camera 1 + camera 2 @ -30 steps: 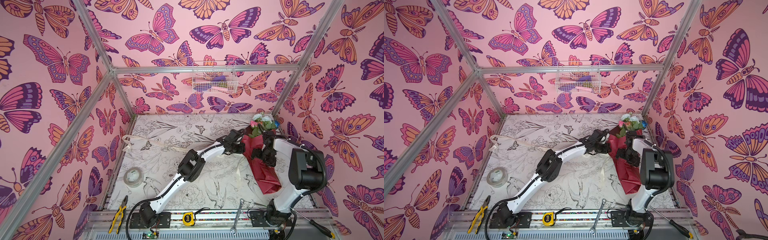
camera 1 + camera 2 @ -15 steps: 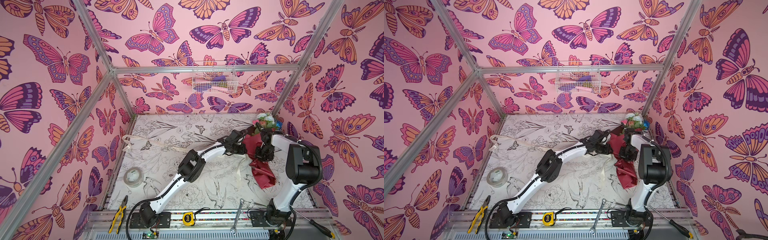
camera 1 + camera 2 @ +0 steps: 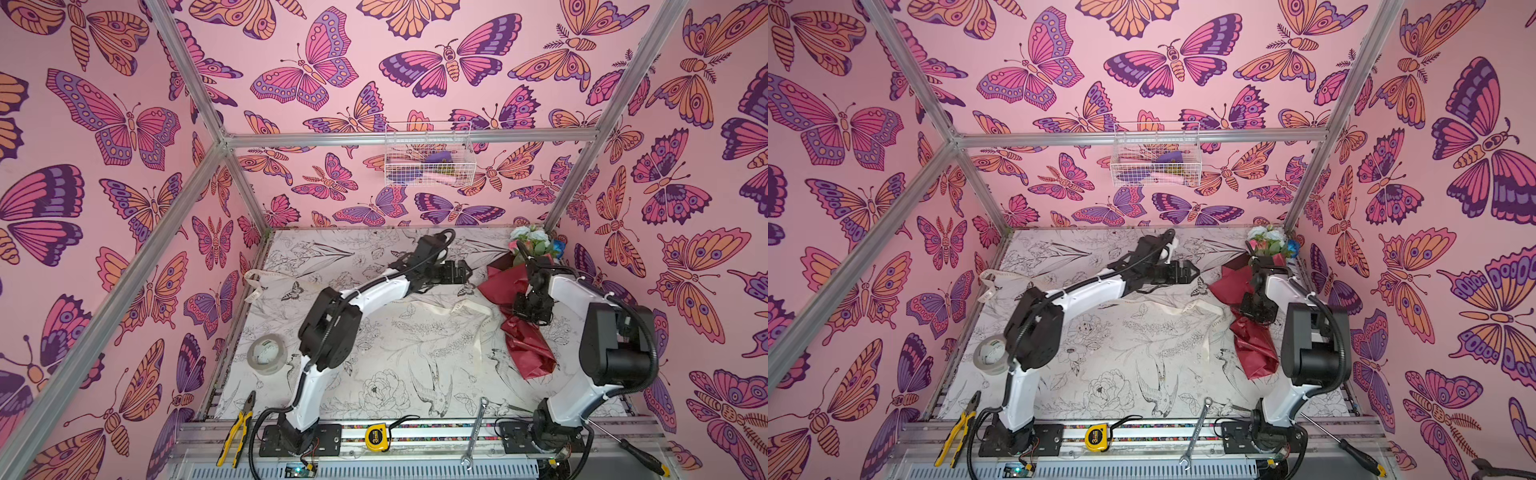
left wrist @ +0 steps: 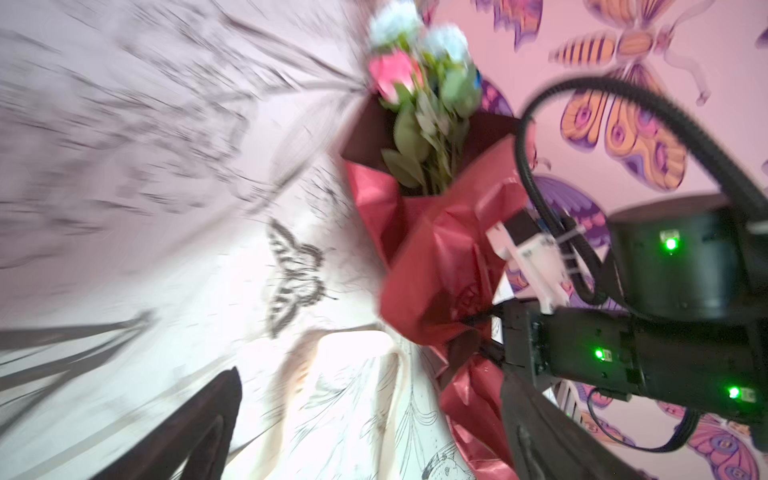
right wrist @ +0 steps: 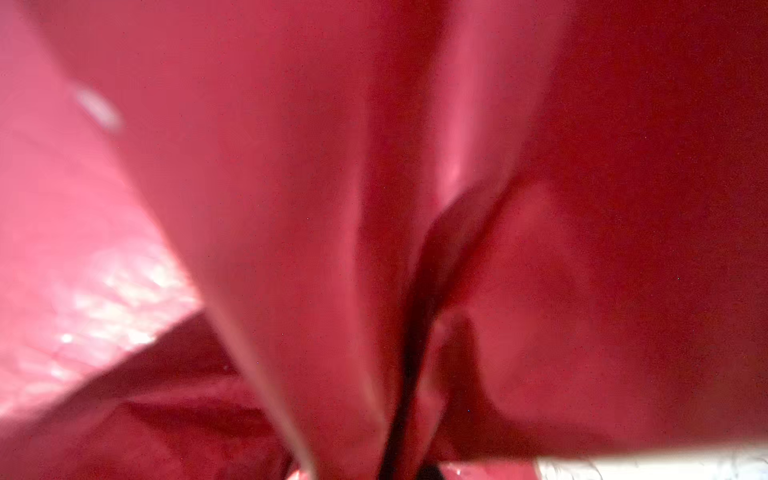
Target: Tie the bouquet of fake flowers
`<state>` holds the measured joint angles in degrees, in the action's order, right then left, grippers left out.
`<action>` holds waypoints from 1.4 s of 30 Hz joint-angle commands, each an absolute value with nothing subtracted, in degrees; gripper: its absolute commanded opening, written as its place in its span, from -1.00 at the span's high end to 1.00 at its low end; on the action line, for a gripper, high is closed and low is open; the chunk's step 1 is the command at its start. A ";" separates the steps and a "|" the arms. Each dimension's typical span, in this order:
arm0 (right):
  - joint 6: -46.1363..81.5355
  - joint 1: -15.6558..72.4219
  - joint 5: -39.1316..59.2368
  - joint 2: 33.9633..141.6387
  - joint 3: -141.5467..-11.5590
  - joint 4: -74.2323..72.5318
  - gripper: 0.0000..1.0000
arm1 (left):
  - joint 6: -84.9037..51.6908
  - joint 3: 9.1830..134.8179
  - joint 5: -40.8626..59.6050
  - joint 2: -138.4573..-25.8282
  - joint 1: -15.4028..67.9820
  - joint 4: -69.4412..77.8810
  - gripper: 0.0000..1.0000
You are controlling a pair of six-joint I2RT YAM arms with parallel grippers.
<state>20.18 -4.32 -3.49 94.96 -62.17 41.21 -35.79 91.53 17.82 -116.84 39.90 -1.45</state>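
**Item:** bouquet of fake flowers (image 3: 527, 349), mid hand-over.

**Top views**
- In both top views the bouquet lies along the right edge of the table (image 3: 395, 353). Its flower heads (image 3: 533, 242) point to the far right corner, and the red wrap (image 3: 1254, 353) trails toward the near side.
- The left gripper (image 3: 468, 275) was pressed together at the wrap's left edge a second ago. It now sits drawn off to the left, just beside the wrap and apart from it, jaws spread.
- The right gripper (image 3: 530, 318) was spread over the wrap a second ago. It is now closed into the wrap's middle.
- The ribbon (image 3: 465, 308) lies flat on the table left of the wrap, not round the stems.

**Left wrist view**
- The right gripper (image 4: 484, 328) pinches the wrap at its narrowed waist, with the blurred flower heads beyond.
- This arm's own fingers (image 4: 216, 415) stand wide apart, with only table and ribbon (image 4: 365, 353) between them.

**Right wrist view**
- Red paper (image 5: 291, 208) fills the frame, very close.
- The jaws are hidden here.

**Remark**
- The hold appears to have passed from left to right.
- The left arm is free, probably for the ribbon.
- Tying has not begun.
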 commanded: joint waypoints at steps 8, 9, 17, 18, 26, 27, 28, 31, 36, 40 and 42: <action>23.73 -3.97 0.17 79.47 -61.48 40.93 1.00 | -38.23 66.58 12.04 -97.52 32.09 10.09 -0.98; 24.05 -3.81 0.16 78.50 -61.36 41.00 1.00 | -38.23 65.24 11.65 -96.11 31.66 10.43 -0.98; 26.48 -2.62 2.26 72.09 -60.66 41.89 1.00 | -38.50 58.29 10.42 -87.97 28.18 10.72 -0.98; 26.86 -2.30 2.72 71.26 -60.48 41.54 1.00 | -38.49 57.45 10.13 -87.04 27.92 10.72 -0.98; 31.21 2.82 2.93 66.22 -60.12 40.31 1.00 | -37.45 51.03 7.47 -80.51 25.68 8.52 -0.98; 31.88 4.00 2.61 65.73 -60.03 40.10 1.00 | -37.27 50.24 6.97 -79.38 25.34 8.10 -0.98; 32.64 5.19 2.33 65.35 -60.00 39.75 1.00 | -37.11 49.47 6.41 -78.33 24.83 7.79 -0.98; 35.01 8.94 1.47 64.39 -59.47 38.17 1.00 | -37.18 46.79 4.83 -74.50 22.91 6.68 -0.98; 38.57 17.83 -3.25 64.45 -59.50 35.86 1.00 | -37.18 42.13 0.94 -65.80 19.86 4.38 -0.99; 43.13 26.10 -7.47 66.37 -59.68 32.92 1.00 | -36.75 39.44 -1.73 -61.52 18.19 3.07 -0.99; 46.06 30.42 -9.75 68.19 -59.55 30.62 1.00 | -36.03 39.44 -1.80 -60.92 17.39 1.18 -0.99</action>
<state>40.99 26.59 -4.45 66.39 -59.37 35.88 -37.60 40.66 0.62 -61.63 18.31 4.27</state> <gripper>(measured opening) 0.105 0.993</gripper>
